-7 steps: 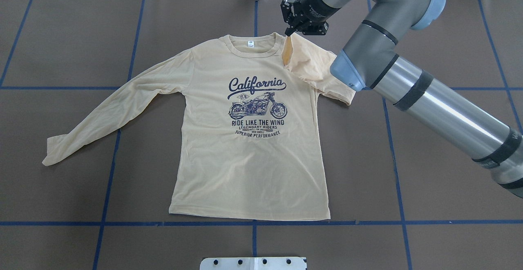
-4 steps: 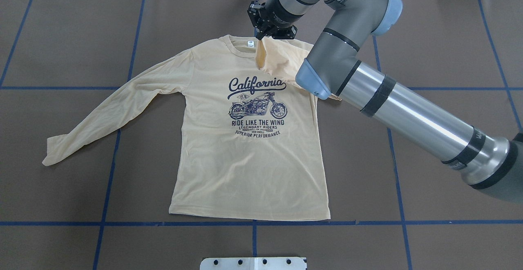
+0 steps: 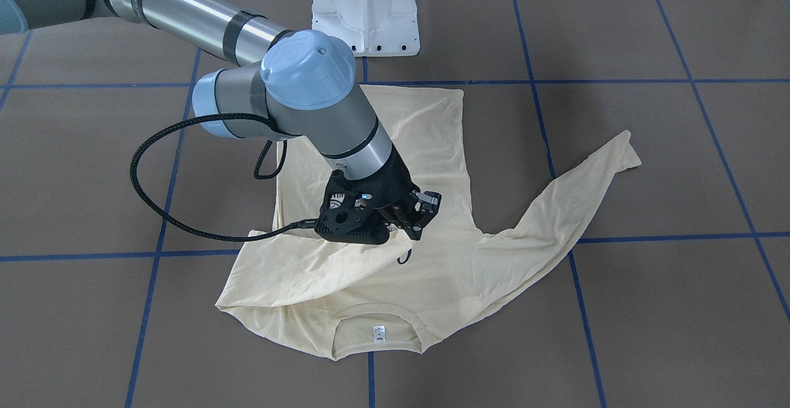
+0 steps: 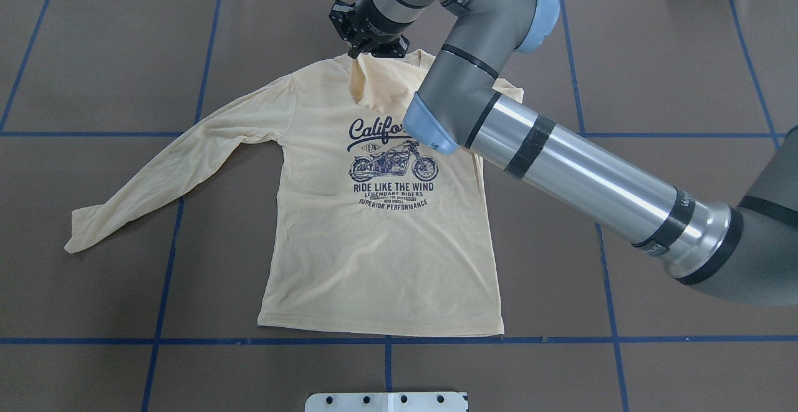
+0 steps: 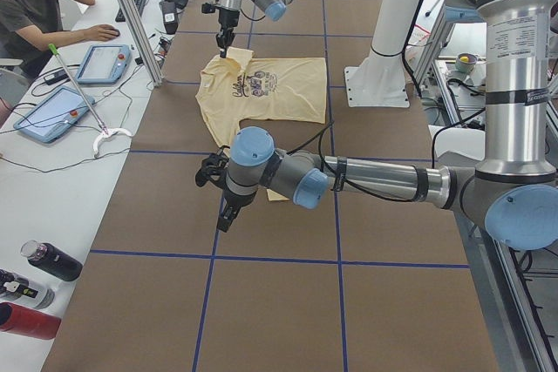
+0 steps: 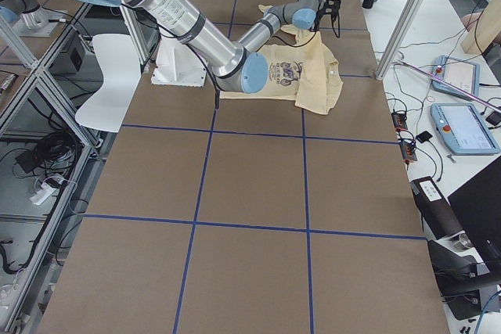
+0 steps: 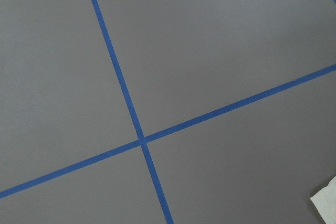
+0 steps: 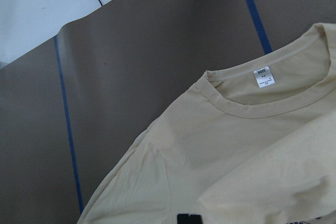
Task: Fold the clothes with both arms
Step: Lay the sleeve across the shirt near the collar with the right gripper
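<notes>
Aloft, T-shirt sleeve (image 4: 386, 78) in right pincer (image 4: 358, 55).

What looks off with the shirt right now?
Nothing damaged or spilled. The right gripper holds one sleeve of the T-shirt lifted and bunched across the collar, mid-fold. The other sleeve lies spread out flat.
</notes>
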You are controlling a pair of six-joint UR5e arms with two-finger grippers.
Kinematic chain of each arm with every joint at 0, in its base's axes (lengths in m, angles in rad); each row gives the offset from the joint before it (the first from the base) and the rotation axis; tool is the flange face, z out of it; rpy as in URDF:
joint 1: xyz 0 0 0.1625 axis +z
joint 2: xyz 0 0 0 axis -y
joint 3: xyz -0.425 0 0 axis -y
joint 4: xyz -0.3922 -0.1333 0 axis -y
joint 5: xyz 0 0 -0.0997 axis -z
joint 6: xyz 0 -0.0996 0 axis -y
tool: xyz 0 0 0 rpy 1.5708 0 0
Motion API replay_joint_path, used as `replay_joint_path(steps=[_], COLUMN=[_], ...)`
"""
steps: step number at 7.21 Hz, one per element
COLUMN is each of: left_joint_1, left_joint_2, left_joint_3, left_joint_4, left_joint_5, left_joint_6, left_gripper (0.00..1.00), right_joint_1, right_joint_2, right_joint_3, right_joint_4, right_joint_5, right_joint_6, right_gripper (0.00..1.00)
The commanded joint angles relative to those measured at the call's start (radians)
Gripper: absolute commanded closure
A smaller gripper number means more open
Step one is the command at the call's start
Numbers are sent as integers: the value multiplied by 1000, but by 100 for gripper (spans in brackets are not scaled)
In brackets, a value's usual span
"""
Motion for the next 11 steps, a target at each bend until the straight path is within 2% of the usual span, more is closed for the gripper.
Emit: replay_joint_path(steps=[1,3,5,10,11], left_joint_1=[0,0,0,0,0], left_joint_2=[0,0,0,0,2], left_joint_3=[2,9,7,7,7], left_joint_4=[0,0,0,-2,0], left_joint_5=[0,0,0,0,-3], left_joint_6=[0,2,0,0,0], left_gripper=[0,0,0,0,0], right_joint_1=[-70,-94,-96,-134,-137], right_joint_2=[11,14,78,132,144], right_joint_3=[-8,-83,-179,-239,-241], right_joint_4=[11,106,123,125,125], right_joint_5=[-87,-136,-146,-222,-225], right_joint_6=[0,0,0,0,0], right_gripper=[100,100,100,100,72])
